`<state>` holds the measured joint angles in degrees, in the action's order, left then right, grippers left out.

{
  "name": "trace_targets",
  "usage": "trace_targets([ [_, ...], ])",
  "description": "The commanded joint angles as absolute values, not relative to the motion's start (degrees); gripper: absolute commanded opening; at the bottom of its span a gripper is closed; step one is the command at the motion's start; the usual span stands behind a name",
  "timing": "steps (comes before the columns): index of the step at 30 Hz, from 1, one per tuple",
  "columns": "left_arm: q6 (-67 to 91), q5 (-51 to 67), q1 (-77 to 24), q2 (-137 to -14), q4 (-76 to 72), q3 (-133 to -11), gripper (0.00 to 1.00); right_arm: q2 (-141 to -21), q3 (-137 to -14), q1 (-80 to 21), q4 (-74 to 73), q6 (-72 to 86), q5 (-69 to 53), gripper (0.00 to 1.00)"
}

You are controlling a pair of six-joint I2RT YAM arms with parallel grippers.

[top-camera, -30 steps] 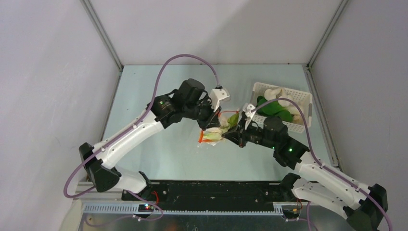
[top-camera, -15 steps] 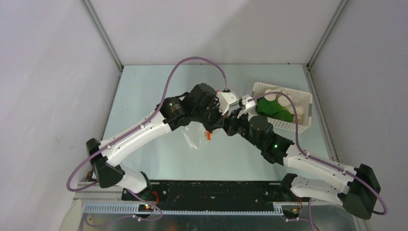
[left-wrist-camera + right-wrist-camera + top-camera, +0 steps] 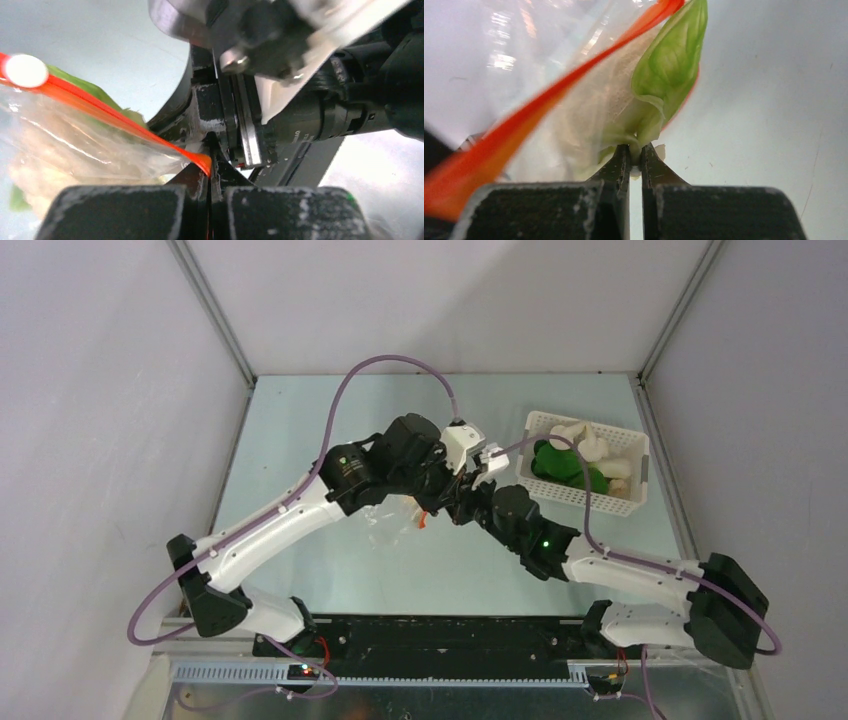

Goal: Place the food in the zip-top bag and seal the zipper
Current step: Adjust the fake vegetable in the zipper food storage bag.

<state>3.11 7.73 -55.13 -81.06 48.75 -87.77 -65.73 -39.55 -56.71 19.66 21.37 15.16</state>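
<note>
The zip-top bag (image 3: 385,525) is clear and crinkled and lies just left of both grippers, which meet at mid-table. My left gripper (image 3: 437,502) (image 3: 210,160) is shut on the end of the orange zipper (image 3: 100,107) at the bag's corner. Cream and green food (image 3: 60,170) shows through the plastic. My right gripper (image 3: 456,506) (image 3: 635,150) is shut on the base of a green leafy piece (image 3: 671,65). That piece sticks up at the bag's mouth beside the zipper (image 3: 549,105). A cream piece (image 3: 609,100) sits behind it in the zip-top bag (image 3: 524,45).
A white perforated basket (image 3: 590,502) stands at the right rear with green leafy pieces (image 3: 560,462) and cream pieces (image 3: 582,435) inside. Grey walls close in the table on both sides and at the back. The arms' purple cables arch above the middle.
The right gripper has shifted left and slightly back. The bag is still held by the left gripper. The right arm now stretches further across the table.
</note>
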Motion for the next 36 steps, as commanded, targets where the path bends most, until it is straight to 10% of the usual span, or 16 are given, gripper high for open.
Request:
trace_targets([
  [1,7.68,11.44,-56.17,-77.14,39.93,-86.34,0.0,-70.17,-41.38,-57.93,23.93,23.84,19.07,0.0],
  [19,11.71,13.27,-49.45,-76.18,33.26,-77.78,0.0,-50.89,-35.86,-58.31,20.81,25.4,11.46,0.0],
  [36,12.74,23.34,-50.58,-79.84,30.72,-80.11,0.02,-61.49,-35.68,-58.23,26.64,24.61,14.12,0.0],
])
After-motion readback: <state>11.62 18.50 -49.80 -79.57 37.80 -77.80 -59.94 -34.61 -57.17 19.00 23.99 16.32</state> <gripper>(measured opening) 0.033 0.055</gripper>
